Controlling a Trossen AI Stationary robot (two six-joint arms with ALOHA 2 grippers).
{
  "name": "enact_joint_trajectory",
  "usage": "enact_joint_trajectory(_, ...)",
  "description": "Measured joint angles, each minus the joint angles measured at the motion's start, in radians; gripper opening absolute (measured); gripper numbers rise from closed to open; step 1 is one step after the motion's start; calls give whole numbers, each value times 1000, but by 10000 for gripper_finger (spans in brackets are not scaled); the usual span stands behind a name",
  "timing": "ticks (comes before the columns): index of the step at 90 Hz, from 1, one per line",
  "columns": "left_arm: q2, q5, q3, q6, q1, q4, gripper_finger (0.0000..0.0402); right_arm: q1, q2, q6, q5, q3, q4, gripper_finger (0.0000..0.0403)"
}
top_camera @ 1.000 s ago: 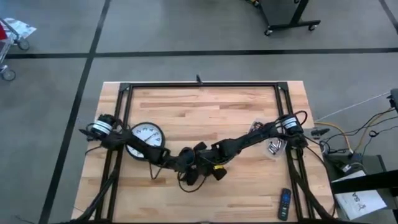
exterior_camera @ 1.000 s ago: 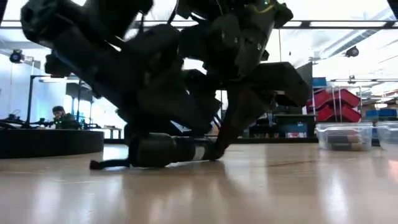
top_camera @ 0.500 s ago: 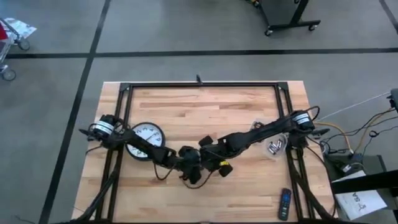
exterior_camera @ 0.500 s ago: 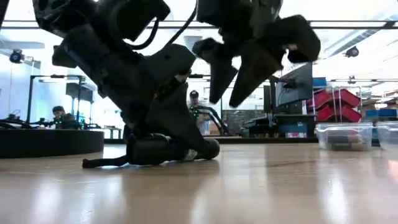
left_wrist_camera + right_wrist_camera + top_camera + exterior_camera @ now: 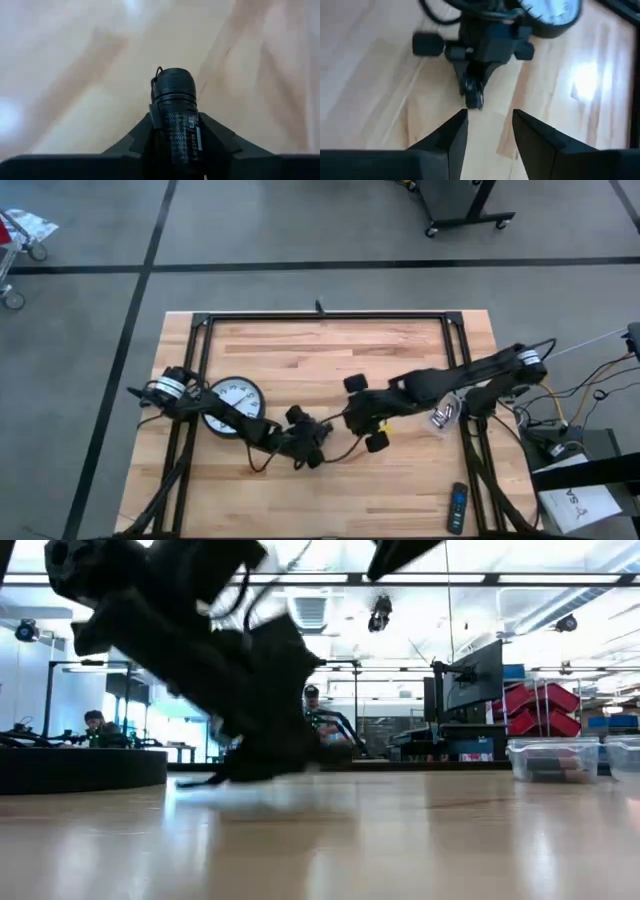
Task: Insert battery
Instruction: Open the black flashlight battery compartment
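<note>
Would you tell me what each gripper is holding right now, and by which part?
The left gripper clamps a black flashlight around its knurled body, the tail cap sticking out. The right gripper is open and holds nothing.

**A:** Where does everything sit in the overhead frame?

**B:** The tabletop [image 5: 330, 355] fills the middle. The clock [image 5: 233, 402] lies at centre left. Just right of it, lower centre, is the left gripper [image 5: 312, 448], clamped round the flashlight [image 5: 175, 117].

**A:** And the right gripper [image 5: 362, 412]?

**B:** Right of centre, apart from the left one, fingers [image 5: 536, 142] spread with nothing between them. In its wrist view the flashlight [image 5: 473, 96] lies ahead of them, the clock [image 5: 551, 11] beyond.

**A:** Anything else?

**B:** A remote [image 5: 456, 508] at the lower right corner, and a small pack [image 5: 444, 415] by the right edge.
</note>
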Motion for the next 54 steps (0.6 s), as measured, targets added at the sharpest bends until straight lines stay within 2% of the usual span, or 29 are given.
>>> enact_joint_trajectory(11,-20,-58,-6,111,-21,100,96,-4,-23,104,0,0,7,121)
enact_joint_trajectory(26,-78,-57,-62,209,-29,273,96,-4,-10,148,-4,0,8,112)
enact_joint_trajectory(40,-160,24,-211,273,-26,500,96,-4,33,193,-18,0,29,108)
enact_joint_trajectory(54,-194,19,-358,339,-26,727,96,-10,119,296,-27,0,101,128)
